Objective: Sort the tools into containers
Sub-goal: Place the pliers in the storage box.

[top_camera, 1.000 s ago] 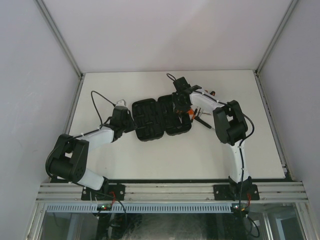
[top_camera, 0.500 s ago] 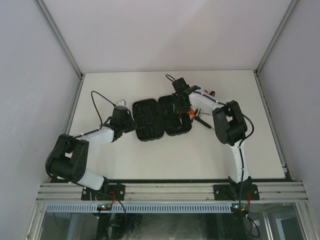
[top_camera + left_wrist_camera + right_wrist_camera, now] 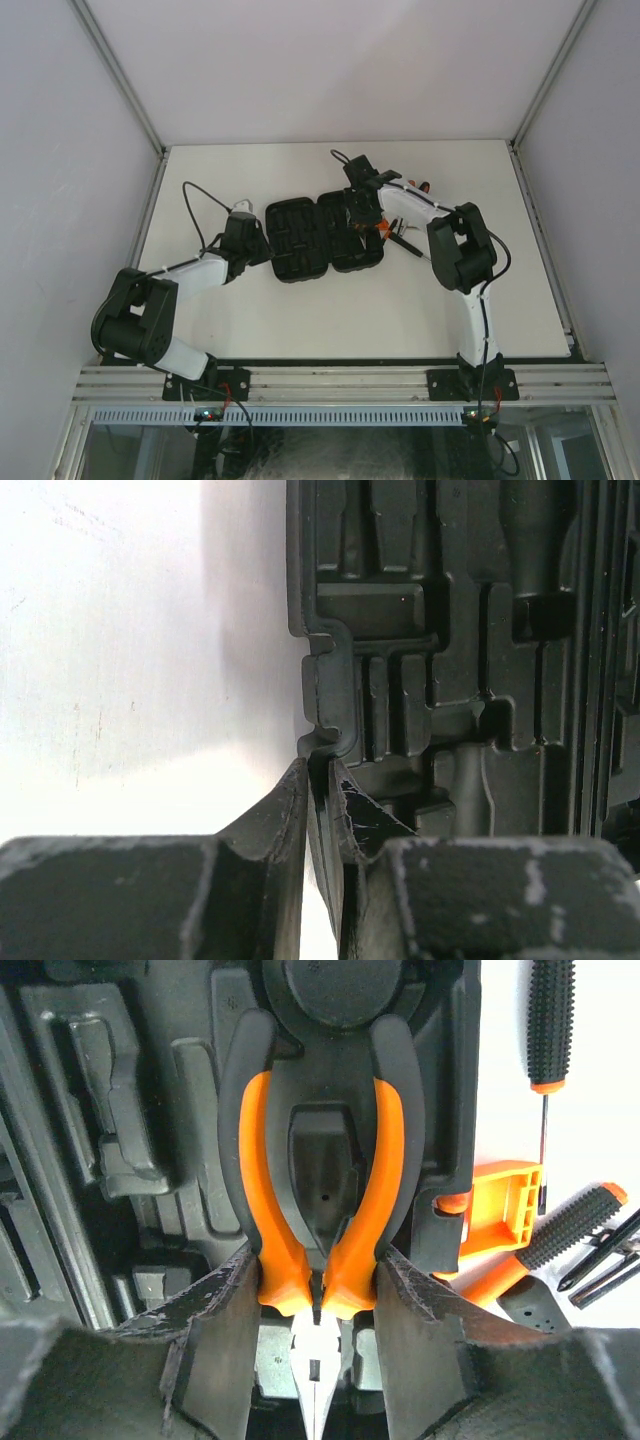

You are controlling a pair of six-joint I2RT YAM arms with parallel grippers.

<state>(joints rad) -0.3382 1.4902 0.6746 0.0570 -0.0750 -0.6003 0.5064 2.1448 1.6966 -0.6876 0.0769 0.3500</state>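
**Both grippers locked on at the open tool case**

At the left of the overhead frame, your left gripper (image 3: 262, 244) is pinched onto the left rim of the open black case (image 3: 300, 240). The case lies flat at the centre of the white desk (image 3: 300, 320). The left wrist view shows the thin rim wall sandwiched between the fingers (image 3: 270, 830).

Right of centre, your right gripper (image 3: 316, 1280) is clamped on the orange-handled pliers (image 3: 265, 1180), squeezing both handles near the pivot. The handles point toward the top of the frame over a moulded recess in the case's right half. You cannot tell whether the pliers are seated or just above it.

At the right edge of the wrist view, the orange latch (image 3: 497, 1205) juts from the case. The screwdrivers (image 3: 551, 1020) lie on the desk just beside it.
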